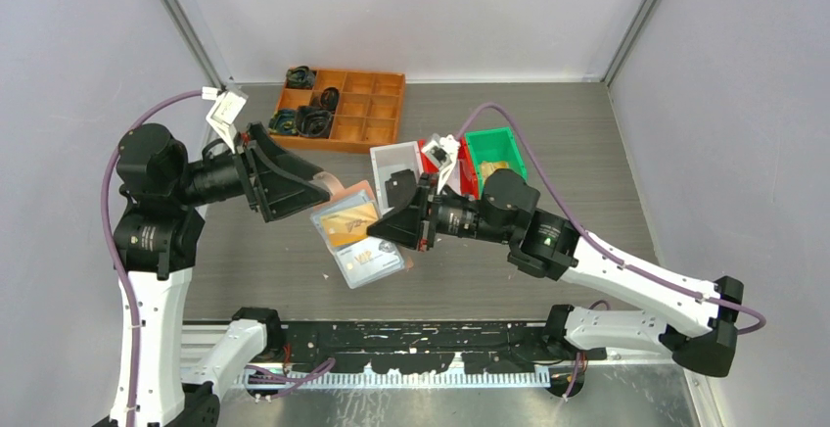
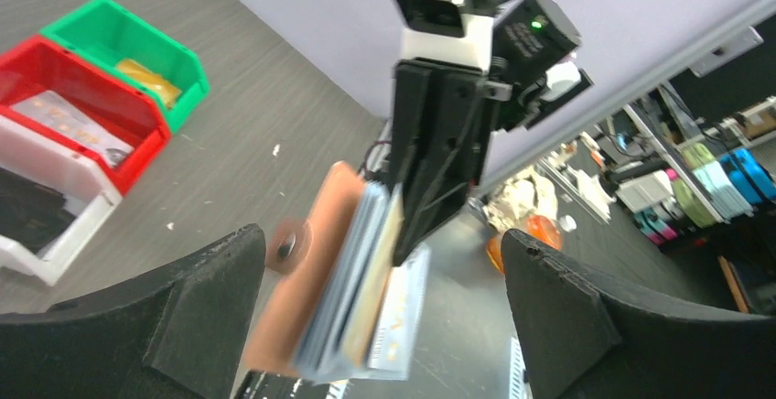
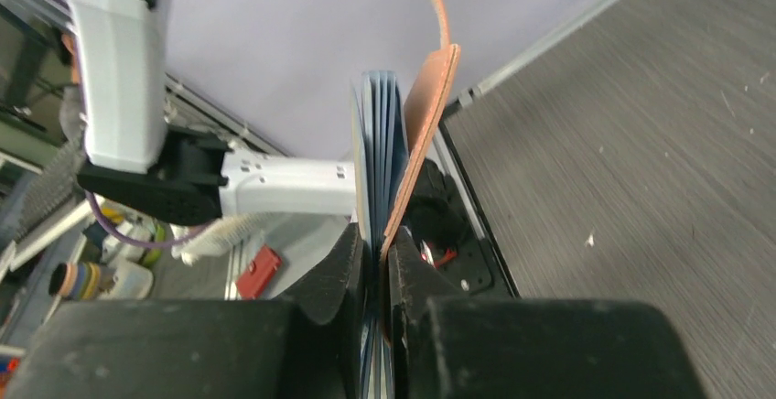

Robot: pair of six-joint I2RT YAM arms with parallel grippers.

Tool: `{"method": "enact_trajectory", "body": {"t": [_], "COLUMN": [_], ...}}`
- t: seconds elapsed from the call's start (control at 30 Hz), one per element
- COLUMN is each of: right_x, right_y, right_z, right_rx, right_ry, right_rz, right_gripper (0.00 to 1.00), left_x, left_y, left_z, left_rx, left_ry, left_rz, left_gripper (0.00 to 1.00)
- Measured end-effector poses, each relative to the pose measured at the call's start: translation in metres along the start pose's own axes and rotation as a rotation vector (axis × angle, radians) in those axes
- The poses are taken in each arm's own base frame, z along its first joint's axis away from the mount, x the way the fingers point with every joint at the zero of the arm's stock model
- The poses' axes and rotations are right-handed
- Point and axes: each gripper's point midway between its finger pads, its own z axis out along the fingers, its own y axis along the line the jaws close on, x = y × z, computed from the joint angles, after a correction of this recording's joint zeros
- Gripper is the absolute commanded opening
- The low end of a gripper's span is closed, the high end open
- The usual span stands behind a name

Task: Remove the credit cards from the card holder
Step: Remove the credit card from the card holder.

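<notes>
The card holder [image 1: 345, 195] is a salmon-pink wallet held open in the air above the table's middle. Its clear sleeves hang down, showing an orange credit card [image 1: 348, 221] and a pale card [image 1: 373, 261]. My right gripper [image 1: 384, 234] is shut on the holder's right edge. In the right wrist view the pink cover [image 3: 426, 111] and the bluish sleeves [image 3: 375, 143] stand edge-on between its closed fingers [image 3: 340, 275]. My left gripper [image 1: 311, 202] is open, right at the holder's left side. In the left wrist view the holder [image 2: 316, 280] and cards [image 2: 407, 312] hang between its wide-apart fingers [image 2: 206, 312].
An orange compartment tray [image 1: 377, 106] with black items stands at the back. A white bin [image 1: 391, 158], a red bin [image 1: 468, 180] and a green bin [image 1: 509, 143] sit behind the right gripper. They also show in the left wrist view, with the green bin [image 2: 91, 24] farthest.
</notes>
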Motion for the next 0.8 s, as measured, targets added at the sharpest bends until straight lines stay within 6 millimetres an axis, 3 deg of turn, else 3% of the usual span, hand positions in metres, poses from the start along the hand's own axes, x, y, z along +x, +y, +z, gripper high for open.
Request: {"method": "enact_trajectory", "body": {"t": [0.13, 0.43, 0.8], "right_x": [0.016, 0.017, 0.039], "right_y": [-0.005, 0.016, 0.012], "right_z": [0.003, 0.019, 0.032], "right_rx": [0.011, -0.084, -0.119], "right_ry": [0.099, 0.254, 0.429], "right_rz": [-0.021, -0.078, -0.070], "right_gripper": [0.01, 0.01, 0.01], "left_x": [0.011, 0.073, 0.113], "left_y": [-0.009, 0.016, 0.026], "left_z": [-0.003, -0.019, -0.032], "left_rx": [0.051, -0.024, -0.038], "left_ry": [0.032, 0.186, 0.303], "left_rz": [0.020, 0.154, 0.253], "left_gripper": [1.00, 1.00, 1.00]}}
